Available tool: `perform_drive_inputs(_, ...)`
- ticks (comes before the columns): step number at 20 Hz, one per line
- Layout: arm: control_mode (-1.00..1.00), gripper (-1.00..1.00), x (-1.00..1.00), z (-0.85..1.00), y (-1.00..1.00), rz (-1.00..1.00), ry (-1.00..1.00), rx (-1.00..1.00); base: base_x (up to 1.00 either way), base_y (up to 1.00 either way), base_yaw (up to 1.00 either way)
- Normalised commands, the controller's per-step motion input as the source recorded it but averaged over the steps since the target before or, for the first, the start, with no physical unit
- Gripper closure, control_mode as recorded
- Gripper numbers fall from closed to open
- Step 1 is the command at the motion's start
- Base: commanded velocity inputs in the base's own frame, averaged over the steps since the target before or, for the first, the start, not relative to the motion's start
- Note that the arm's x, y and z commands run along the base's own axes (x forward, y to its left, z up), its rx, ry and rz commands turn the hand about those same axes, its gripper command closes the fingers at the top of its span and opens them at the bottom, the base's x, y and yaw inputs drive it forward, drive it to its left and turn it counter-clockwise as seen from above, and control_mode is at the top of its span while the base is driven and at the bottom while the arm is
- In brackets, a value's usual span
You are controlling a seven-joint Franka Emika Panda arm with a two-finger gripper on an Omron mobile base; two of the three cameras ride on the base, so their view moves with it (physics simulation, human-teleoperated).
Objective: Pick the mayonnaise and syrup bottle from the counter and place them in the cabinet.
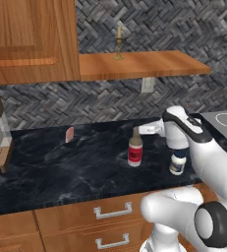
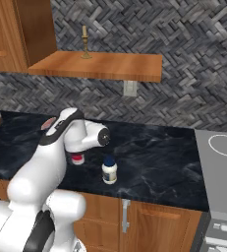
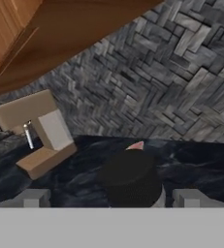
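You see the syrup bottle (image 1: 135, 149) upright on the counter (image 1: 61, 162). Right of the bottle stands the mayonnaise (image 1: 178, 163), partly behind the white arm. Above the bottle, the shelf (image 1: 149, 64) carries a candlestick (image 1: 118, 44).

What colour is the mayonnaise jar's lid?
Dark blue, clearest in the right base view on the mayonnaise jar.

1. left base view looks forward and down from behind the arm's left, over the counter (image 1: 61, 162) toward the cabinet (image 1: 144, 64).
2. right base view faces the same counter (image 2: 154, 162) and cabinet (image 2: 100, 66) from the right.
3. hand view sits low and close above the syrup bottle (image 3: 130, 179), facing the wall.
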Motion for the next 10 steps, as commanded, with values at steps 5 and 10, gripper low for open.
perform_drive_inputs(5, -1.00, -1.00, 0.20, -0.08, 0.04, 0.00, 0.01, 0.00, 0.00, 0.00, 0.00)
perform_drive_inputs(10, -1.00, -1.00, 0.13, -0.17, 0.09, 0.00, 0.00, -0.02, 0.00, 0.00, 0.00)
